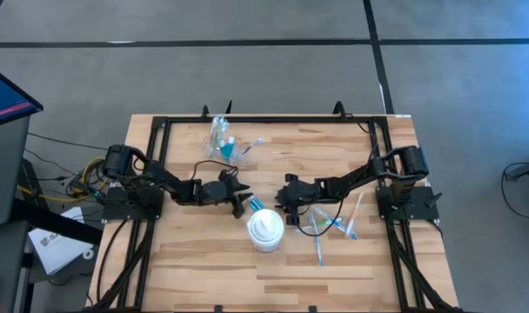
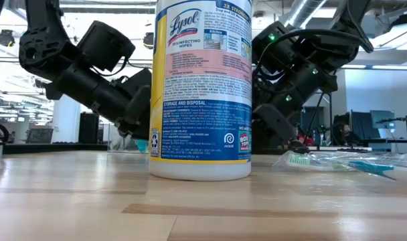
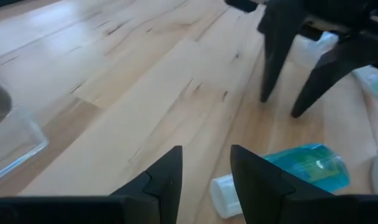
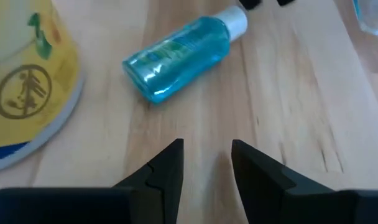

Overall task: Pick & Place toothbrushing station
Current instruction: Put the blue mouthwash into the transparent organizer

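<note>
Two grippers face each other at the middle of your table, and neither grasps anything: the left gripper [image 3: 204, 180] has its fingers parted over bare wood, and the right gripper [image 4: 207, 165] is parted the same way, nothing between the tips. Just beyond both sets of fingers lies a small blue bottle [image 4: 179, 53] with a white cap, flat on its side, between the two grippers and about 11 o'clock from the white wipes tub [image 1: 265, 229] in the overhead view. Moving outward, one clear cup [image 1: 221, 139] with some bits in and around it sits near the table's far edge, around 11 o'clock from the tub, well apart from the grippers. At about 3 o'clock from the tub, toothbrushes [image 1: 338, 224] lie scattered loose under and past the right arm; whether a second cup lies among them you cannot tell. Judging by this, you are early: the blue bottle is the likely next pick, and most of the station is still unplaced.
</note>
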### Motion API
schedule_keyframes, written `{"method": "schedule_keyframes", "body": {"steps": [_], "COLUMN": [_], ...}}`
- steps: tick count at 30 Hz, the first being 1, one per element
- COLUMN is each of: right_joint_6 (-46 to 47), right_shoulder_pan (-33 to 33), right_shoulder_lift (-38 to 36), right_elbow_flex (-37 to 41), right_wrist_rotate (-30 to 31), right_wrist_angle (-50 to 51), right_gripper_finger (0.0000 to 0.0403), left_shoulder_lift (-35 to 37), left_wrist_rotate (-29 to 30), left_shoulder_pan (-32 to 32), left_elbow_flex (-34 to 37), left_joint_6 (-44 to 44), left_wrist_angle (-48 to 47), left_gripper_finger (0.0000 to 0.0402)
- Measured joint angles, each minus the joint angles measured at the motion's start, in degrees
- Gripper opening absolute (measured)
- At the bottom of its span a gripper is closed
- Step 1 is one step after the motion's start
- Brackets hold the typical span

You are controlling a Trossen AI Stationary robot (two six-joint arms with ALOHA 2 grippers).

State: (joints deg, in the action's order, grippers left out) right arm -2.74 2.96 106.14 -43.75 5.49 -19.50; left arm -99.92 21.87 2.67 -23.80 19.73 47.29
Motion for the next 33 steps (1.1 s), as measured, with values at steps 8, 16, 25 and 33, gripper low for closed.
{"method": "schedule_keyframes", "body": {"steps": [8, 16, 25, 33], "right_joint_6": [-1.07, -1.80, -1.82, -2.23], "right_shoulder_pan": [-0.08, -0.09, -0.09, -0.09], "right_shoulder_lift": [0.08, 1.34, 2.10, 7.39], "right_elbow_flex": [-0.04, -0.22, -0.41, -4.13], "right_wrist_rotate": [-1.22, -1.22, -1.82, -4.37], "right_wrist_angle": [-0.91, -2.62, -6.08, -7.10], "right_gripper_finger": [0.0115, 0.0096, 0.0095, 0.0095], "left_shoulder_lift": [0.00, 1.05, 7.46, 14.86], "left_wrist_rotate": [0.00, -0.05, -0.05, 0.23], "left_shoulder_pan": [-0.18, -0.18, -0.18, -0.08], "left_elbow_flex": [1.43, 1.52, 3.71, 8.02], "left_joint_6": [1.78, 2.01, 1.98, 2.18], "left_wrist_angle": [-0.49, -1.96, -3.00, -3.23], "left_gripper_finger": [0.0131, 0.0131, 0.0131, 0.0131]}}
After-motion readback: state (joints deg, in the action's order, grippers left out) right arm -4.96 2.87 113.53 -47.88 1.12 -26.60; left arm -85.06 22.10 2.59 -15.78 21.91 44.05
